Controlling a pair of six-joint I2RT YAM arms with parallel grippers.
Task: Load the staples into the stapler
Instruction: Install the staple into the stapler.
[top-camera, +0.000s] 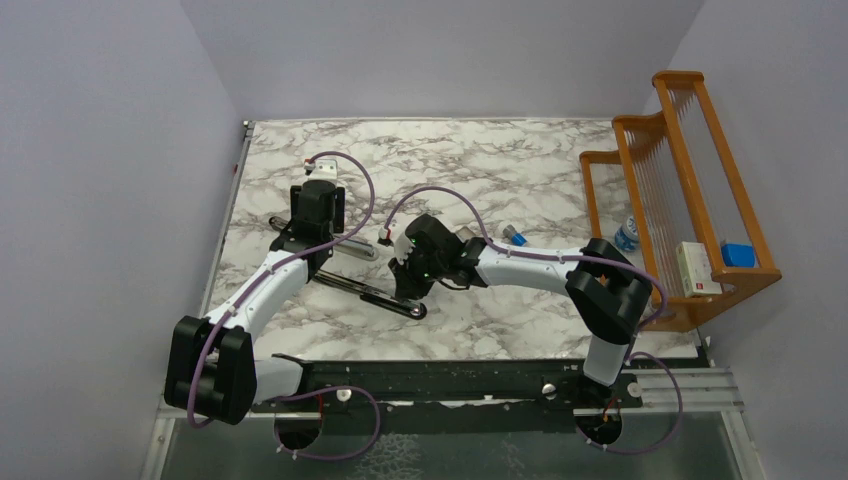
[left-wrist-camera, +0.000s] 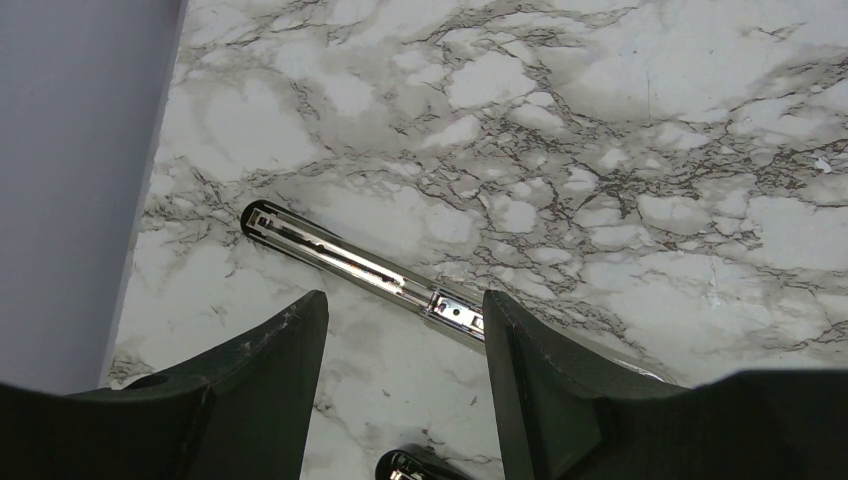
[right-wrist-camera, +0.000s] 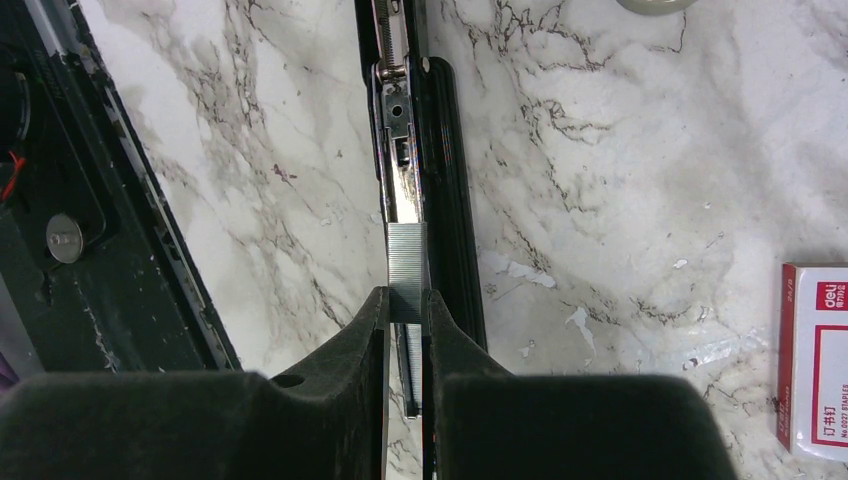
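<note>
With the stapler (right-wrist-camera: 398, 150) opened flat, the right gripper (right-wrist-camera: 405, 300) pinches 1 strip of staples (right-wrist-camera: 406, 262) in line with it, the left gripper (left-wrist-camera: 405, 300) hangs open and empty; seating and closing look left to do.

Silvery-grey staples (right-wrist-camera: 407, 270), chrome-and-black stapler (right-wrist-camera: 443, 200), grey-veined white marble table (right-wrist-camera: 600, 200).

The stapler (top-camera: 370, 292) lies centre-left on the table (top-camera: 520, 170). The staples (right-wrist-camera: 407, 262) sit over its channel. The box (right-wrist-camera: 815, 360) lies lower right in the right wrist view.

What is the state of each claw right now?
Left claw: open, holding nothing.
Right claw: closed on the staples, over the stapler.
</note>
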